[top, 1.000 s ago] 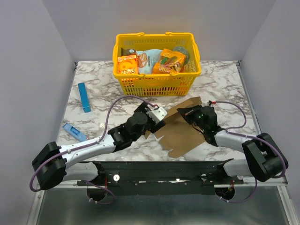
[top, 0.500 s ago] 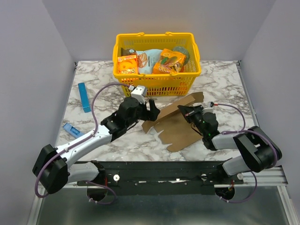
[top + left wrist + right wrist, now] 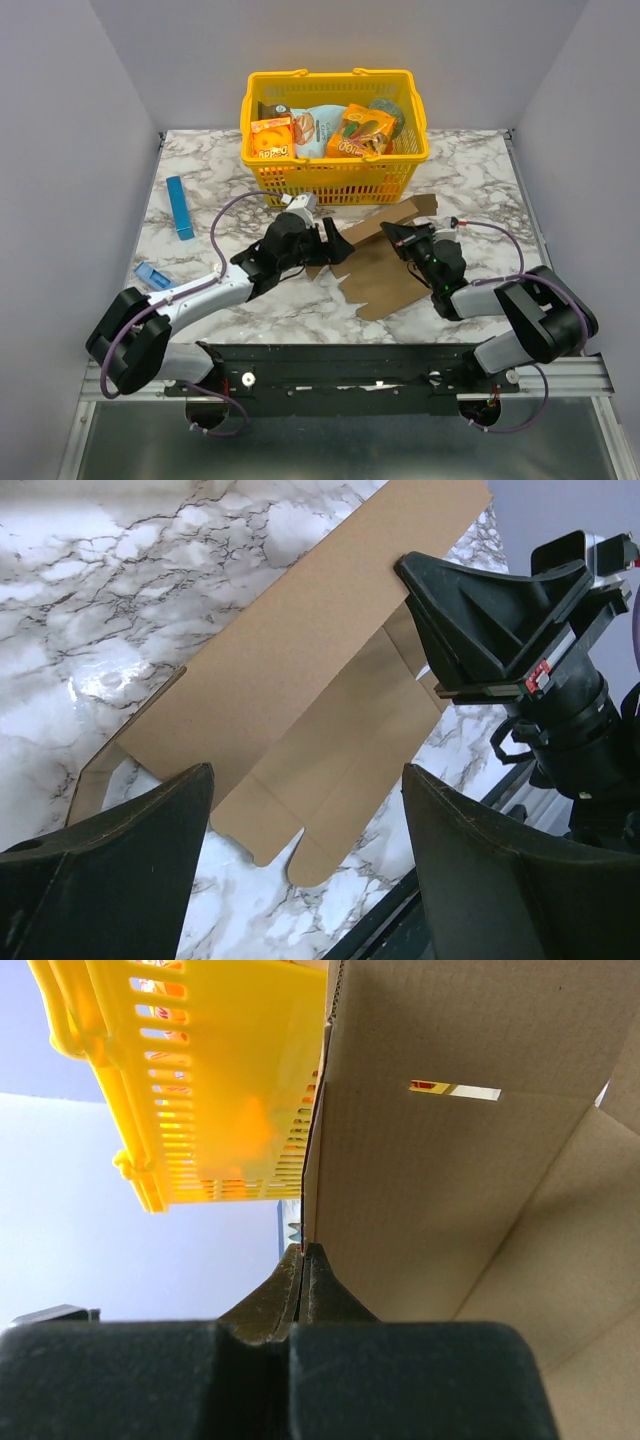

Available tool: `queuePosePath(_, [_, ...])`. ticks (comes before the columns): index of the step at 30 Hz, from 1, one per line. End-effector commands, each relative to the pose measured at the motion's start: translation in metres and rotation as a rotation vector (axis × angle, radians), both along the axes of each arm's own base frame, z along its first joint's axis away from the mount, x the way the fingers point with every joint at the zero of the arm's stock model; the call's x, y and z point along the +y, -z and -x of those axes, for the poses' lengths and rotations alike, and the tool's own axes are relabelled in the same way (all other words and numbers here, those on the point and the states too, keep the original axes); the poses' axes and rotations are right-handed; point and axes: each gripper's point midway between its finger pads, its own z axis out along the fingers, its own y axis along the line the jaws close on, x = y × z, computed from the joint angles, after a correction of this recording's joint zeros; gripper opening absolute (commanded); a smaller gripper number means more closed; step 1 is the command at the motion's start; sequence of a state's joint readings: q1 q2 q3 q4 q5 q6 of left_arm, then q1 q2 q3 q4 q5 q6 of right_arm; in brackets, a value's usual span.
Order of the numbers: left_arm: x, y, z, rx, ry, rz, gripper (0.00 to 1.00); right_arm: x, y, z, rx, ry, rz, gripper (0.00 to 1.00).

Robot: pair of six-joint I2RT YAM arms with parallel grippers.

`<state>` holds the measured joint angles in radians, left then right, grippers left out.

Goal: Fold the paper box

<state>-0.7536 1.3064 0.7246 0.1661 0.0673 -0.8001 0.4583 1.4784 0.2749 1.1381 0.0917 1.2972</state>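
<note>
The paper box [image 3: 385,270] is a flat brown cardboard sheet with flaps, lying just in front of the basket with its far panel tilted up. My right gripper [image 3: 404,240] is shut on the sheet's edge. In the right wrist view its jaws [image 3: 303,1255] pinch the cardboard [image 3: 460,1160]. My left gripper [image 3: 337,248] is open and empty at the sheet's left edge. In the left wrist view it [image 3: 305,880] hovers above the sheet [image 3: 300,680], and the right gripper [image 3: 490,620] grips the far side.
A yellow basket [image 3: 335,172] with orange snack boxes [image 3: 272,138] stands at the back, close behind the sheet; it also shows in the right wrist view [image 3: 200,1090]. A slim blue box [image 3: 180,207] and a smaller blue object [image 3: 158,281] lie at the left.
My left gripper rose towards the basket, then came back down at the sheet's left edge. The sheet's far panel has shifted slightly towards the basket. My right gripper has kept its hold.
</note>
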Motion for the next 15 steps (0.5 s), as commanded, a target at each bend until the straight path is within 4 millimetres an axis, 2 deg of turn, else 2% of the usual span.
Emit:
queuePosePath(1, [-0.009, 0.003, -0.004, 0.037, 0.004, 0.080, 0.85, -0.005, -0.006, 0.000, -0.040, 0.028, 0.012, 0.01])
queuePosePath(7, [-0.006, 0.010, -0.020, 0.045, -0.035, 0.100, 0.85, -0.005, -0.001, 0.003, -0.029, 0.022, 0.014, 0.01])
queuePosePath(15, [-0.001, 0.031, -0.015, 0.100, -0.041, 0.072, 0.85, -0.007, -0.001, 0.003, -0.028, 0.032, 0.015, 0.01])
